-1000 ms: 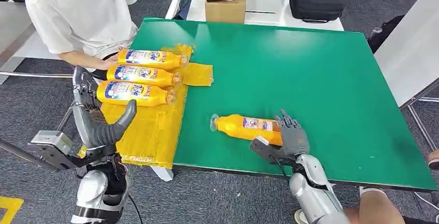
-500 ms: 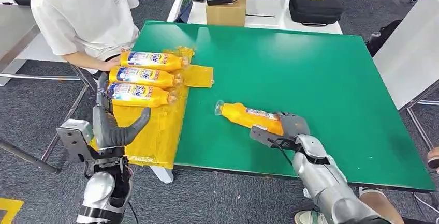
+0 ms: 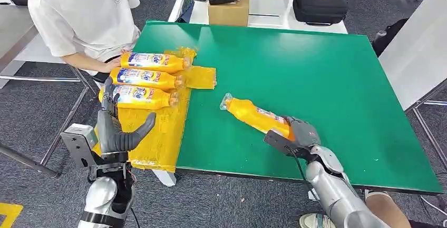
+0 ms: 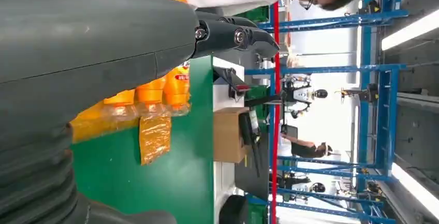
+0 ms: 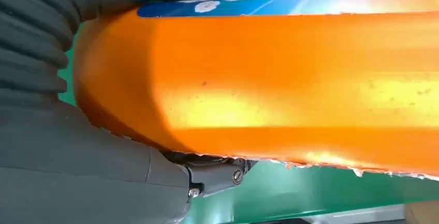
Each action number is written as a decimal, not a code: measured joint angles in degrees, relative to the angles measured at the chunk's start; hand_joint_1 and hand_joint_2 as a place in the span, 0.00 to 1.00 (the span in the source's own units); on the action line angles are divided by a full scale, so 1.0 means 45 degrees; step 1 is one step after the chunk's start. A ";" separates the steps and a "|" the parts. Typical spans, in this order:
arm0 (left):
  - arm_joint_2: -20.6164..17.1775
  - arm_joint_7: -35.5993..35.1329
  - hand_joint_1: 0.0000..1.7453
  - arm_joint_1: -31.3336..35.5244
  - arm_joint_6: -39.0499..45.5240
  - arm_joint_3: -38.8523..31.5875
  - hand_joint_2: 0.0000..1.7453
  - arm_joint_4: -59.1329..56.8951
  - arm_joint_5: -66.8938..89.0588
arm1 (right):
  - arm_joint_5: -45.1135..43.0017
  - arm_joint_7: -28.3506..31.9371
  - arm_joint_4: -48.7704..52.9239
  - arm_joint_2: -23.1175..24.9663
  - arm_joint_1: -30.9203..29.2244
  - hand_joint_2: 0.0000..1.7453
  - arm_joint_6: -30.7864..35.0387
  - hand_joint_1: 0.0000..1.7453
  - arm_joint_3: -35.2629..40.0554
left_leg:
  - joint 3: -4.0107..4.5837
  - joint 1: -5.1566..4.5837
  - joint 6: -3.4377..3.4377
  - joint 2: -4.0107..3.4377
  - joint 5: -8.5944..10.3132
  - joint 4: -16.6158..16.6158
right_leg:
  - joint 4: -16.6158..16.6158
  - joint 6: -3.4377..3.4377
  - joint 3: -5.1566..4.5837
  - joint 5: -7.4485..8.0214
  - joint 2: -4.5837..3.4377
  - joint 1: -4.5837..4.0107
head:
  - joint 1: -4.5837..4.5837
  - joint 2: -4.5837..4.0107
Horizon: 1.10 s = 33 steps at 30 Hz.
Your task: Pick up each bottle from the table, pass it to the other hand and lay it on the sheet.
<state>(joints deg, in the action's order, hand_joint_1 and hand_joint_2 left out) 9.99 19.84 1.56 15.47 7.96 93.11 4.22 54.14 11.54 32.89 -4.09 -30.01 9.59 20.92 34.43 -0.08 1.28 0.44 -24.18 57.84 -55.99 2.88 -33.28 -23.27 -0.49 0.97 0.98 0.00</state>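
While gripped at its base: orange bottle (image 3: 256,116) tilted over the green table (image 3: 327,75), clear-capped neck pointing toward the yellow sheet (image 3: 153,130), just a little apart from it.
Right hand (image 3: 295,136): wrapped around the bottle's base near the table's front edge; close up, orange body (image 5: 290,84) pressed against the grey palm, blue label strip along one side.
Left hand (image 3: 117,128): holding nothing, fingers upright and thumb spread out sideways, raised well above the table's left front corner, beside the sheet's front part.
Bottles on sheet (image 3: 145,77): three orange ones lying side by side, caps toward the table's middle, labels up.
Sheet: draped over the table's left edge, a flap reaching onto the green.
Person (image 3: 79,12): seated at the left side, white shirt, a hand by the farthest bottle.
Behind the table: cardboard box (image 3: 229,12), black case (image 3: 319,4).
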 measured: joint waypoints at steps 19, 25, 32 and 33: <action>-0.0112 0.0050 0.00 -0.0172 -0.1619 0.1237 1.00 -0.0427 0.0131 | -0.4808 0.3724 0.6889 0.1258 0.3591 1.00 0.1975 1.00 -0.1345 | 0.0181 0.0000 0.0004 0.0037 0.0010 0.0000 | -0.0012 0.0004 -0.0153 -0.0005 0.0026 0.0004 | -0.0005 0.0000; 0.0203 -0.0369 0.00 -0.0664 -0.3399 0.2233 1.00 -0.1311 -0.2556 | -0.4974 0.5061 0.9140 0.1952 0.4362 1.00 0.4127 1.00 -0.1361 | 0.0213 -0.0005 -0.0001 0.0023 -0.0001 0.0000 | -0.0008 0.0004 -0.0191 -0.0006 0.0023 0.0009 | -0.0005 0.0000; 0.0325 -0.0009 0.00 -0.0825 -0.5508 0.3298 1.00 -0.1277 -0.4799 | -0.5149 0.5343 0.9579 0.2390 0.4445 1.00 0.3789 1.00 -0.0150 | 0.0213 0.0000 -0.0003 0.0023 0.0001 -0.0001 | -0.0013 0.0004 -0.0192 -0.0006 0.0022 0.0003 | 0.0000 0.0000; 0.0325 0.0029 0.00 -0.0845 -0.5561 0.3419 1.00 -0.1253 -0.4818 | -0.5182 0.5420 0.9574 0.2414 0.4447 1.00 0.3697 1.00 -0.0001 | 0.0213 0.0002 -0.0003 0.0023 0.0002 -0.0001 | -0.0013 0.0004 -0.0192 -0.0006 0.0023 0.0002 | 0.0000 0.0000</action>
<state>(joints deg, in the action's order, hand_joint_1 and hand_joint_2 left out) 11.45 19.98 -2.25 -9.55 23.34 87.47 -17.46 30.82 35.93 75.97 6.78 -10.00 26.23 20.91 35.39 -0.07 1.27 0.54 -24.17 57.84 -56.05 2.89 -34.15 -23.29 -0.39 0.98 0.98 0.00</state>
